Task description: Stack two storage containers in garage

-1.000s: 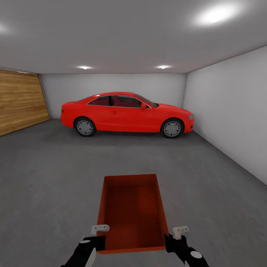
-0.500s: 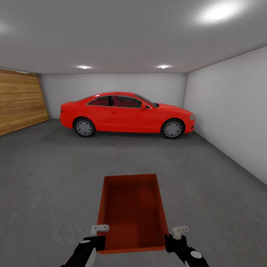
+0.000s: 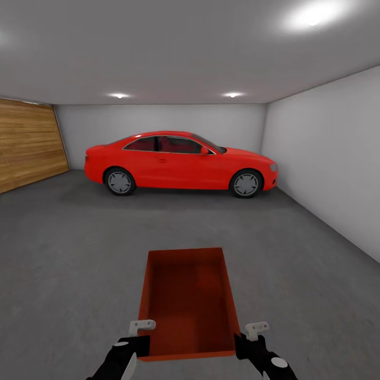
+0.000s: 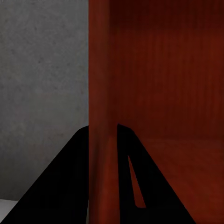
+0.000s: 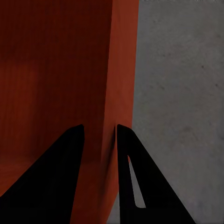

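- So you are inside the garage (image 3: 316, 153): white walls, grey ceiling with spot lights, a wooden panel wall at the far left, and dark grey concrete floor (image 3: 68, 253) spreading out ahead of you.
- Parked across the far end is a red coupe (image 3: 179, 163), side-on, well apart from what you carry.
- Between your arms, near and centred, is one orange-red storage container (image 3: 187, 301), open top up, long axis pointing away from you toward the car, and seemingly carried above the concrete.
- Your left gripper (image 3: 138, 338) pinches the container's left wall at the near corner; in the left wrist view the two dark fingers (image 4: 63, 186) sit either side of the thin wall, clamped narrow on it.
- Your right gripper (image 3: 248, 340) does the same on the right wall; in the right wrist view its fingers (image 5: 51, 172) straddle that wall, one inside the bin and one outside over the concrete.
- Progress, as I judge it: this container has reached the garage but is not yet set down. No second container can be seen on the concrete ahead, so you probably have this placement, the fetch of the other bin, and the stacking left to do.
- Pick an open patch well short of the car and lower the bin level before you release.
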You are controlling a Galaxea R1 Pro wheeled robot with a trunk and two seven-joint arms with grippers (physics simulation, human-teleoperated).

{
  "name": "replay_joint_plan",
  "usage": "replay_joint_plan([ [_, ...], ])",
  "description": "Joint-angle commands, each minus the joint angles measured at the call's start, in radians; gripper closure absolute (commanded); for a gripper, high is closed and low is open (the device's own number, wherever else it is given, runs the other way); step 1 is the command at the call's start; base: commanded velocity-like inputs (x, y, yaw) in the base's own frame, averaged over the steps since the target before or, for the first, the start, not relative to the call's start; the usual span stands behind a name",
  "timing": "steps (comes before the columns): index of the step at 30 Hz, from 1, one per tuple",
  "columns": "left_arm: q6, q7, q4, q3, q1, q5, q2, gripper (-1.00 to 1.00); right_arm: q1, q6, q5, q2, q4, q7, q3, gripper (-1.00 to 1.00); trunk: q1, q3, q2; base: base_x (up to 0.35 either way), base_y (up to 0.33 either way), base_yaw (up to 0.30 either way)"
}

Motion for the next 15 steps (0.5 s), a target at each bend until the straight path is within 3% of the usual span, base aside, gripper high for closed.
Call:
replay_joint_plan([
  [1, 0.009, 0.02, 0.0, 0.013, 0.0, -0.02, 0.05, 1.0, 0.0, -0.012, 0.003, -0.002, -0.004, 0.017, 0.015, 1.0, 0.001, 0.0, -0.001, 0.115, 0.0, 0.0],
  [15, 0.008, 0.02, 0.0, 0.013, 0.0, -0.02, 0.05, 1.0, 0.0, -0.012, 0.003, -0.002, -0.004, 0.017, 0.015, 1.0, 0.001, 0.0, -0.001, 0.01, 0.0, 0.0],
])
